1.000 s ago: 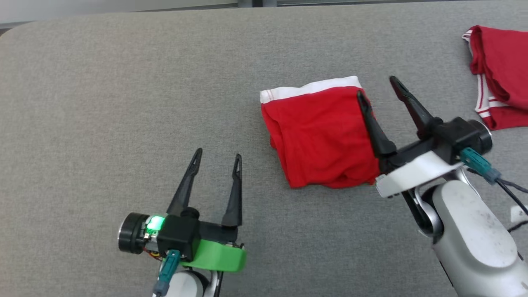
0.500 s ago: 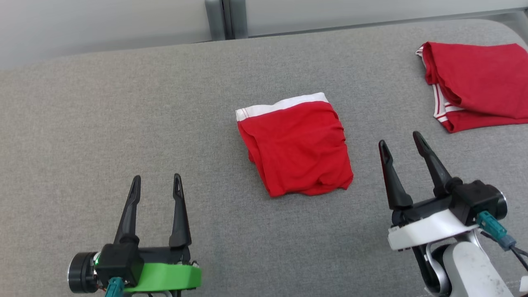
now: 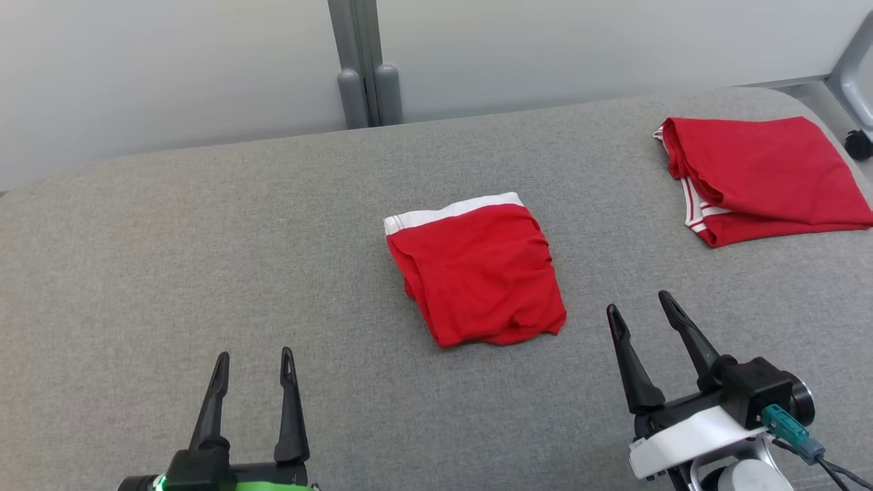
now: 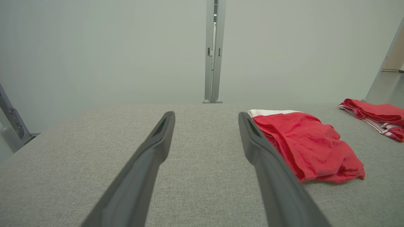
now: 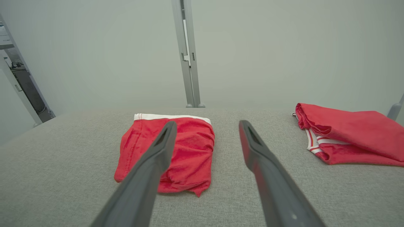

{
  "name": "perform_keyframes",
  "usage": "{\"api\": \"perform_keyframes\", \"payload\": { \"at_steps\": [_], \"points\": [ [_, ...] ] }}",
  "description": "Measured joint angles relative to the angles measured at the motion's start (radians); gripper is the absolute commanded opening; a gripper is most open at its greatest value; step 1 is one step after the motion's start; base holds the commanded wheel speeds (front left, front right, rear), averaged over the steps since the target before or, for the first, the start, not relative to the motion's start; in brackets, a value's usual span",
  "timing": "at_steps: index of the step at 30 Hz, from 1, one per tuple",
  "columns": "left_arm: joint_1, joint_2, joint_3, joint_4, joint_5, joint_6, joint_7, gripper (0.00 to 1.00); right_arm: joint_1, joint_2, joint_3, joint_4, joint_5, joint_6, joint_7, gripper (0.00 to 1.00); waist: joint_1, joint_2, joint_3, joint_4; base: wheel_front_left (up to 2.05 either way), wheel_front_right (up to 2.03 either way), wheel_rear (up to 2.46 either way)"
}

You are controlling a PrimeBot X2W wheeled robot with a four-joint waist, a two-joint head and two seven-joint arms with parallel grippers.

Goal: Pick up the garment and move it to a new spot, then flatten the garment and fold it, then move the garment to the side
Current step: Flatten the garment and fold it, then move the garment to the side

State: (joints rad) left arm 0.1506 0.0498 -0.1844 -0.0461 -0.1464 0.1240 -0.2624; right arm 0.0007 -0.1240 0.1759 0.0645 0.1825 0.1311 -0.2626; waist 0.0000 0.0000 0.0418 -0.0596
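A: What's closest to us?

B: The two grippers, low at the near edge of the grey padded surface (image 3: 170, 273). The left gripper (image 3: 254, 354) is at the near left with a green housing at its base. Its two dark fingers stand parted, with bare grey cloth showing between them, so it holds nothing.

A: And the other one?

B: The right gripper (image 3: 638, 304) is at the near right on a white mount. Its fingers are spread too, and it is just as empty. It leans a little to the left, and both grippers point toward the far side.

A: Where's the garment, then?

B: The red garment (image 3: 477, 273) lies folded on the surface at about the middle. It is farther out than both grippers and between them, somewhat closer to the right one, and neither touches it. Its white waistband (image 3: 453, 209) runs along the far edge. The near edge is rumpled, with layers of cloth peeking out on the left side.

A: Anything past that?

B: At the far right, well apart from it, is a second red cloth (image 3: 764, 174). It is loosely folded, with red-and-white striped trim showing on its left side, and it sits close to the right edge of the surface. Beyond the far edge stands a pale wall (image 3: 170, 68) with a grey post (image 3: 361, 61) upright against it, a little left of the folded garment.
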Motion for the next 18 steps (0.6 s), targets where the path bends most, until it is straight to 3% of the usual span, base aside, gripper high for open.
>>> {"api": "perform_keyframes", "payload": {
  "at_steps": [18],
  "points": [
    [0.013,0.000,-0.007,0.001,0.016,0.008,0.000,1.00,0.014,0.009,-0.005,0.009,0.006,0.000,0.000,1.00,0.0000,0.0000,-0.023,-0.003,0.00,0.00,0.00]
  ]
}}
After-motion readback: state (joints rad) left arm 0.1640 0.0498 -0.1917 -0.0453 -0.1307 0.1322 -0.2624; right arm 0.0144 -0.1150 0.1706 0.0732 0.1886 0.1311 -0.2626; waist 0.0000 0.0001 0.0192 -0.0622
